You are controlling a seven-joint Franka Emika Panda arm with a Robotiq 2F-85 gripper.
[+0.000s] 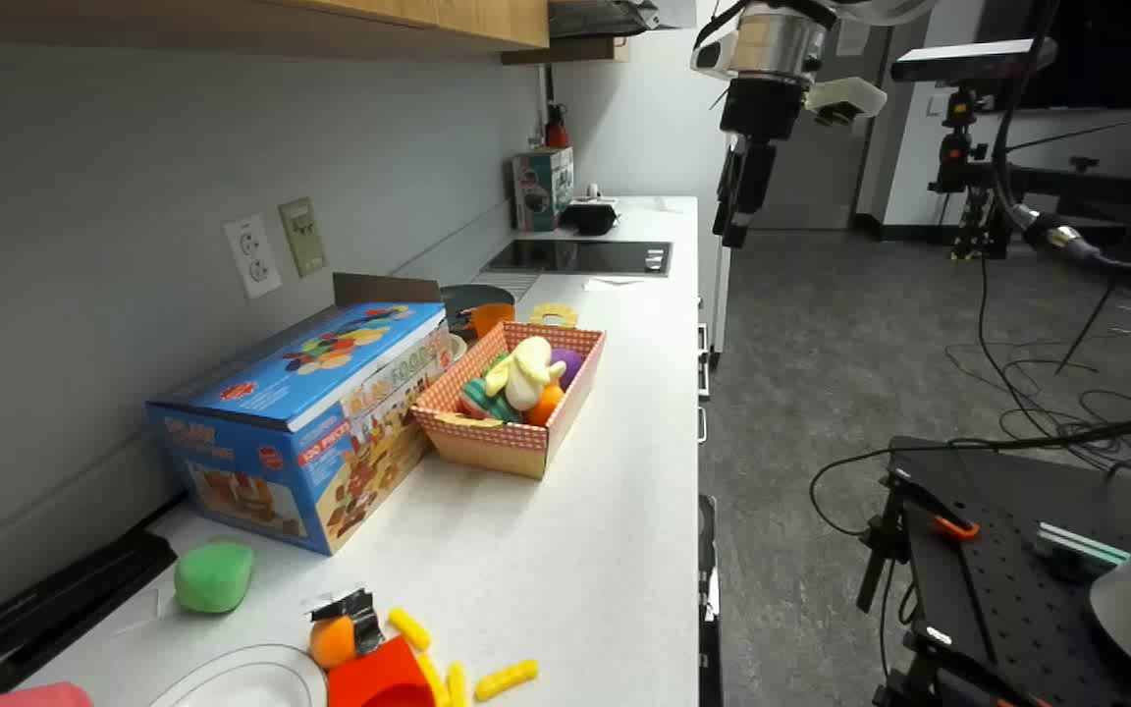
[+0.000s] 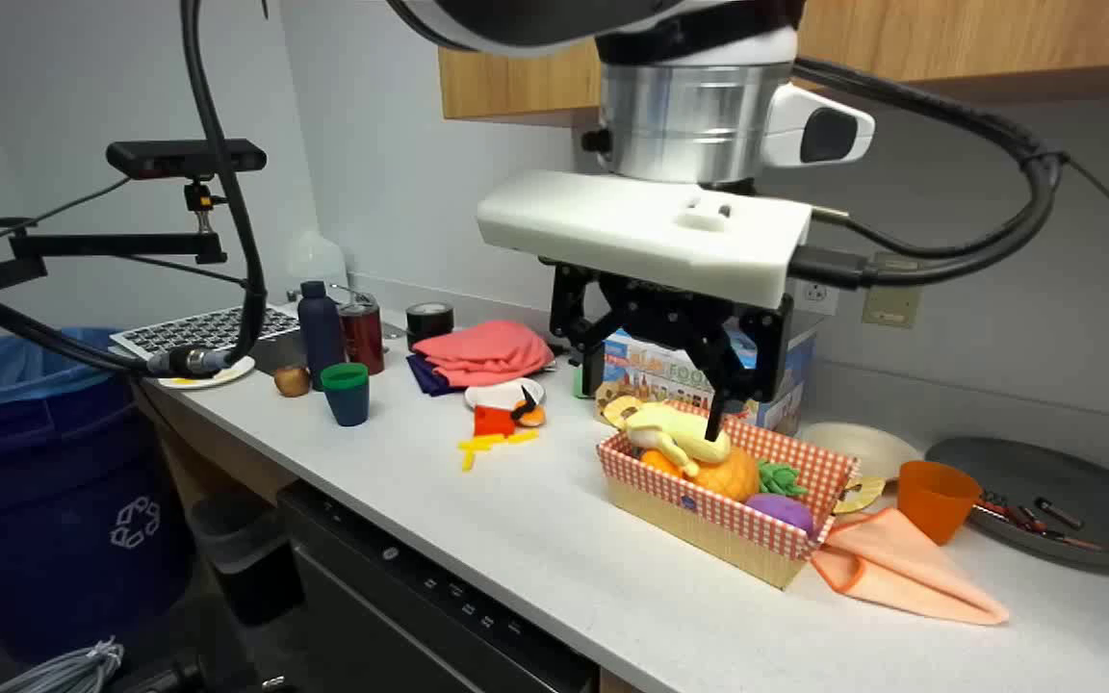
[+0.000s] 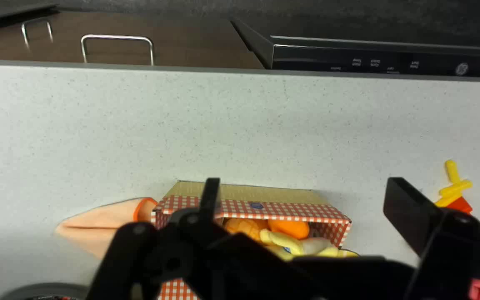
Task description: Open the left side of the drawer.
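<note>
In an exterior view, at nine o'clock a grey wall (image 1: pixel 45 324) is seen, at eleven a wooden cabinet (image 1: pixel 379 22), at three a grey floor (image 1: pixel 821 373), at six the white bench (image 1: pixel 575 570).

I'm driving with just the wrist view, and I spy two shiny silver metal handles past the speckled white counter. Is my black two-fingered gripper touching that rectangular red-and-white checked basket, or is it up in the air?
Observer: Up in the air. In an exterior view, the black two-fingered gripper hangs apart from the rectangular red-and-white checked basket.
Operator: Phew! I want those silver metal handles, but is anything big next to the basket?
Observer: Yes, a large blue printed cardboard box stands beside it.
Operator: Whoa. I also see a peach cloth napkin. Is anything hiding near it?
Observer: Yes, an orange plastic cup stands close by it.
</note>
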